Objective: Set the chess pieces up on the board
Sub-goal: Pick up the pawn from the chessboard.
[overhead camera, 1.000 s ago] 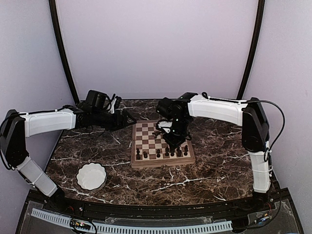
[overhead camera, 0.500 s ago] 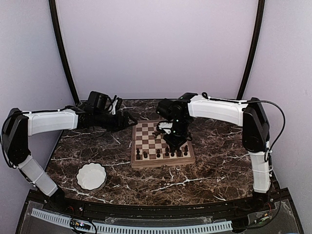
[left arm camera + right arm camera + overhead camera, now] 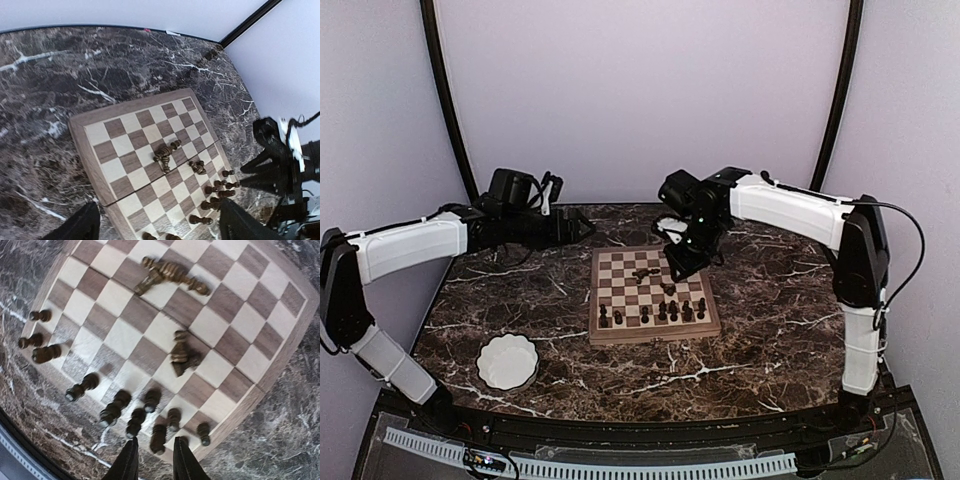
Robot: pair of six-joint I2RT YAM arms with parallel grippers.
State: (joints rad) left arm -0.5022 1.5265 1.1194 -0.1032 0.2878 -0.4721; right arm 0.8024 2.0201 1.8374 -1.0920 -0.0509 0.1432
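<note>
The board (image 3: 620,262) lies mid-table. Several dark chess pieces (image 3: 673,311) stand in a row along its near edge. Two more pieces (image 3: 643,272) lie tipped together near the board's middle, and one piece (image 3: 668,288) lies alone on its side. My right gripper (image 3: 680,266) hovers over the board's far right part. In the right wrist view its fingers (image 3: 127,462) stand slightly apart, open and empty, above the standing row (image 3: 151,401). My left gripper (image 3: 582,229) hangs left of the board's far corner, wide open, with nothing in it (image 3: 157,232).
A white scalloped bowl (image 3: 508,361) sits near the front left of the dark marble table (image 3: 770,320). Black frame posts rise at the back corners, one of them at the back right (image 3: 835,100). The right arm shows at the right edge of the left wrist view (image 3: 280,160).
My right gripper has opened, risen off the board and drawn back to the far right; a lone piece lies where it was. My left arm has risen slightly.
</note>
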